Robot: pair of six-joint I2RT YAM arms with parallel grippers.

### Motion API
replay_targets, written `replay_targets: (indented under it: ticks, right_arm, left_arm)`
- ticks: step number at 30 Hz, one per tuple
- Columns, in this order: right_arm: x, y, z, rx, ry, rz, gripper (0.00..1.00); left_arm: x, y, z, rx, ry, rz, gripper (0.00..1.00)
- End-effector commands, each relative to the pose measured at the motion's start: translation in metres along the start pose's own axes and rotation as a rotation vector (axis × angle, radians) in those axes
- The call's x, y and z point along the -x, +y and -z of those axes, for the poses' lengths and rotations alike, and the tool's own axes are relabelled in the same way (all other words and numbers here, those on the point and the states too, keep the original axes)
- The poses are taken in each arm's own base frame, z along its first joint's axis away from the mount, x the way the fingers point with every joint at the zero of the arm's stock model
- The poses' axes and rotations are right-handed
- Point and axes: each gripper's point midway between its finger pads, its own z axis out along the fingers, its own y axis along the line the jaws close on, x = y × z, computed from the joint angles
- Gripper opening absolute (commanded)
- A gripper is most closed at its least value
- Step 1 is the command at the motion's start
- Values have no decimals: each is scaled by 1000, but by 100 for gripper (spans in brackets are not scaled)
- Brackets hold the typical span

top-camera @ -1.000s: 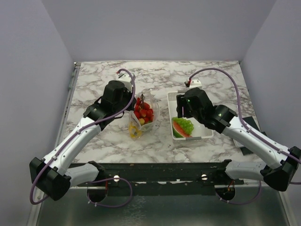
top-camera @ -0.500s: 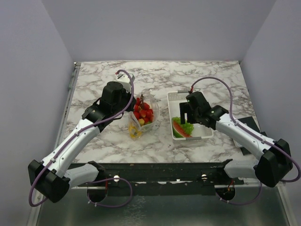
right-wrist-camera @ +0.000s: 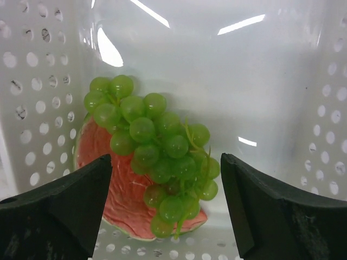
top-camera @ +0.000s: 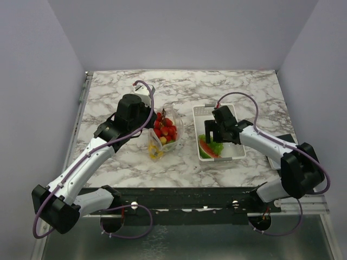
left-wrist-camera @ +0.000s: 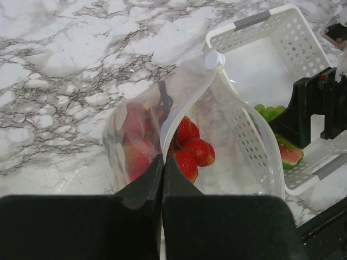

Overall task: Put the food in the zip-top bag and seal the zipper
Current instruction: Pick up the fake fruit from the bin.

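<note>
The clear zip-top bag [left-wrist-camera: 227, 135] stands open beside the basket, with red strawberries [left-wrist-camera: 190, 149] inside; in the top view the bag [top-camera: 164, 132] also holds a yellow piece [top-camera: 155, 152]. My left gripper [left-wrist-camera: 162, 162] is shut on the bag's mouth edge, pinching the whitish zipper [left-wrist-camera: 179, 105] strip. A green grape bunch [right-wrist-camera: 157, 151] lies on a watermelon slice [right-wrist-camera: 108, 184] in the white basket [right-wrist-camera: 43, 86]. My right gripper [right-wrist-camera: 165, 200] hangs open over the grapes, one finger on each side, not touching them.
The white slotted basket [top-camera: 236, 151] sits right of the bag on the marble table [top-camera: 108, 92]. Its walls close in around the right gripper. A dark object [top-camera: 290, 142] lies at the table's right edge.
The right arm has stretched forward and lowered its gripper into the basket over the grapes, opening its jaws wider. The left arm and bag have held still.
</note>
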Motion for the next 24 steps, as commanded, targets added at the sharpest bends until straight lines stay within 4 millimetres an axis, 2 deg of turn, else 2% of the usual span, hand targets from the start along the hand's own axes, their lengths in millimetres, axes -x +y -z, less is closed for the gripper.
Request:
replay_targets:
  ticks: [1,7,12,18,24]
  right_arm:
    - [3,6,-16,36,14,15,87]
    - [-4,10,-30,40,65,38,87]
    - [-10,8,-29,41,87,51,86]
    - [-17,7,-25,44,107,60,72]
    - [-16,7,-22,47,109,61,47]
  left_arm:
    - [2,-3,4,-19,-19,-7,0]
    - [2,-2,4,-14,-20,-10,0]
    - [2,-2,4,-14,-20,-13,0]
    - [3,-1,5,-14,-24,-13,0]
    - [3,-1,5,-9,-23,-13,0]
